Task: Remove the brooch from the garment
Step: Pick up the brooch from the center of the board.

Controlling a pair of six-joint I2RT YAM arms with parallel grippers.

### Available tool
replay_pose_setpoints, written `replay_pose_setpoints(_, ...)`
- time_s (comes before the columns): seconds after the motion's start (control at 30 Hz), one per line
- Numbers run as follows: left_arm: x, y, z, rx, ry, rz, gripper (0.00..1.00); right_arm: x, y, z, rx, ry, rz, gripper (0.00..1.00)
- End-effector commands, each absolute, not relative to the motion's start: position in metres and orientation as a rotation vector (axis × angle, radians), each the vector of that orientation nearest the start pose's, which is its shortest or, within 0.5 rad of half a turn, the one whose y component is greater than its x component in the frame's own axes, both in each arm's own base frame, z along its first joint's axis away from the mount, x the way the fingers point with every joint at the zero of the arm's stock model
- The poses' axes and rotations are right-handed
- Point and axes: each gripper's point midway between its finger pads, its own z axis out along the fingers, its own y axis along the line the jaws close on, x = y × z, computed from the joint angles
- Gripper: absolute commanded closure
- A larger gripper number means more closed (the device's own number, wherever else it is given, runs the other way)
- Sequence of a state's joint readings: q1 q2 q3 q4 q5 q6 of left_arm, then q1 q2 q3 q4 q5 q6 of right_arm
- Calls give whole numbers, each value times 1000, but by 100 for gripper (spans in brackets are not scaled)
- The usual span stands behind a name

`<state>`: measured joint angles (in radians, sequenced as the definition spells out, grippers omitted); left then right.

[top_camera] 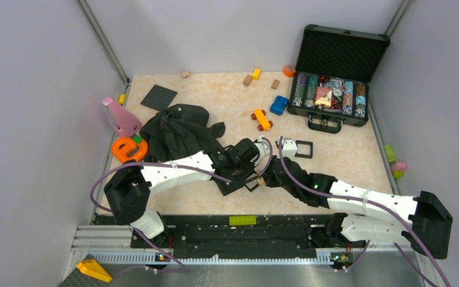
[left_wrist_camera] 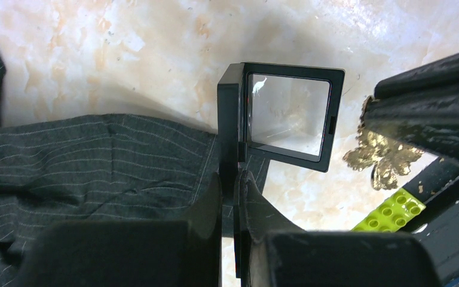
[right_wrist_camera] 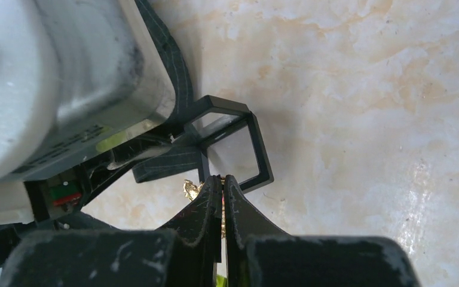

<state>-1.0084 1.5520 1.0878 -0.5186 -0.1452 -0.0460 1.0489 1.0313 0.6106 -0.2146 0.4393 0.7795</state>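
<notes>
Brooch (left_wrist_camera: 382, 156): gold and shiny, off the shirt (left_wrist_camera: 95, 167). It's pinched in the R fingers (right_wrist_camera: 206, 203), over bare surface (left_wrist_camera: 125, 54) and just beside the box (left_wrist_camera: 287, 116). It's held clear of the surface.
Shirt: heaped at left-rear of the surface, w/ one part stretched out under the L arm. No cloth is touching the brooch.
L fingers (left_wrist_camera: 212, 203): nearly together, clamped on the edge of the small black box w/ clear window. Box is held open in the air, between shirt and brooch.
R fingers: together, clamped on the brooch. Part of it sticks out past the tips.
Done: removal looks complete, brooch & shirt are apart.
Left: prob. only putting the brooch down. The box held right next to it hints at where, but that's a guess.
Risk: small grip on a tiny piece, so it could slip if the fingers loosen early.
</notes>
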Motion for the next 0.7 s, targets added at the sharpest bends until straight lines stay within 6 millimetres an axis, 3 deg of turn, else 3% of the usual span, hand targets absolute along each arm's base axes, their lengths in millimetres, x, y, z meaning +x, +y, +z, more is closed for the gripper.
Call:
replay_pose_setpoints(0.0, 216, -313, 103, 1100, 2278, -268, 100, 203, 252, 131, 2, 2153, 647, 100)
replay_pose_setpoints(0.2, 211, -321, 102, 1107, 2288, -310, 100, 203, 256, 123, 26, 2115, 740, 100)
replay_pose_setpoints(0.43, 201, -330, 103, 1142, 2284, -404, 100, 200, 252, 147, 17, 1871, 924, 100)
replay_pose_setpoints(0.67, 200, -335, 104, 1136, 2282, -440, 100, 203, 245, 149, 30, 1806, 929, 100)
